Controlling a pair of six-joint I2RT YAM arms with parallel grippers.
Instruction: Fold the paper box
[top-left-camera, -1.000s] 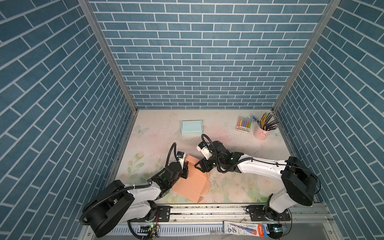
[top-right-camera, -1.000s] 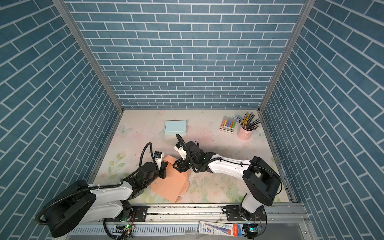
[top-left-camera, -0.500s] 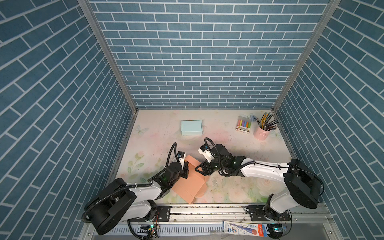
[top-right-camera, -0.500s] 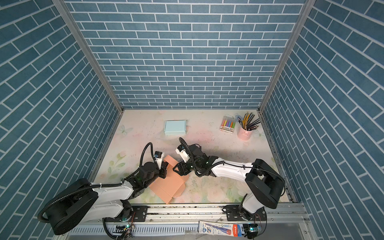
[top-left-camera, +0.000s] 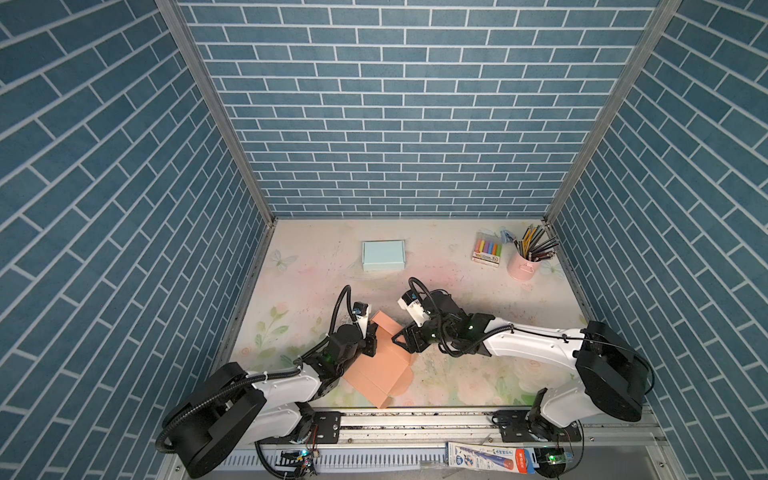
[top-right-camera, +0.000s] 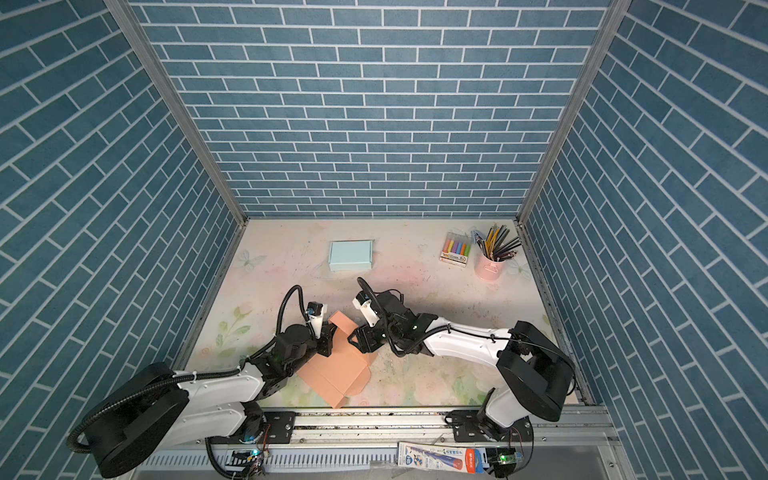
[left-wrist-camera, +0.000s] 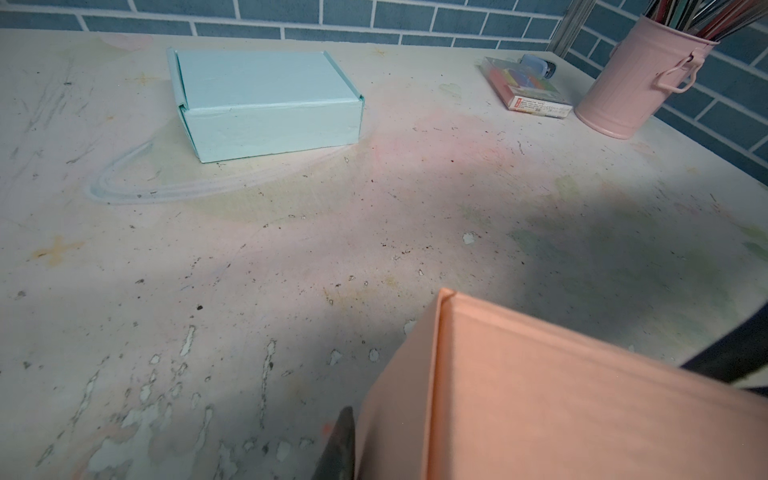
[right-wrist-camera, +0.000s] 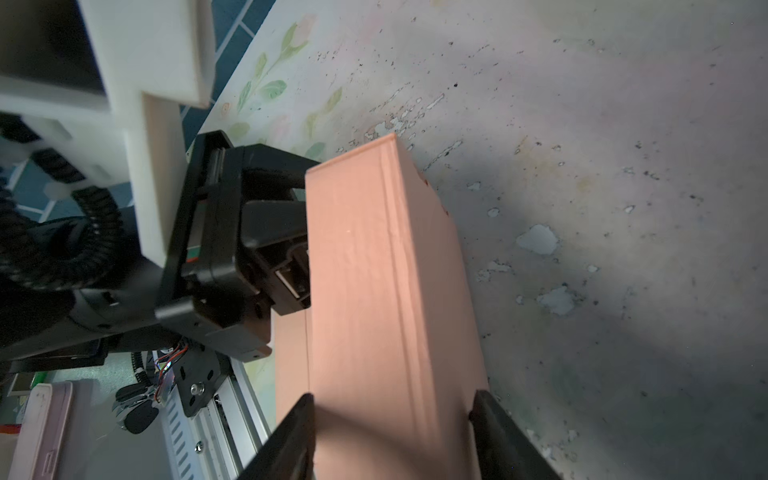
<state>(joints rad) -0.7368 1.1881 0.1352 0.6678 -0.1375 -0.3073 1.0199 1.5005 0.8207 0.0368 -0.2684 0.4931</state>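
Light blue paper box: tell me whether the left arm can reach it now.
Probably yes: only bare table separates the light blue paper box from the left hand, busy at the salmon paper box.

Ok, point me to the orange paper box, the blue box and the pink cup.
orange paper box (top-left-camera: 376, 370), in a top view, on its flat middle panel.
blue box (left-wrist-camera: 257, 77), left wrist view, on its lid.
pink cup (top-right-camera: 489, 266), in a top view, on its side wall.

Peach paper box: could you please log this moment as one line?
stage: fold in progress | peach paper box: one wall raised, rest flat | right gripper: part open across raised wall | left gripper: at box edge, jaws unclear
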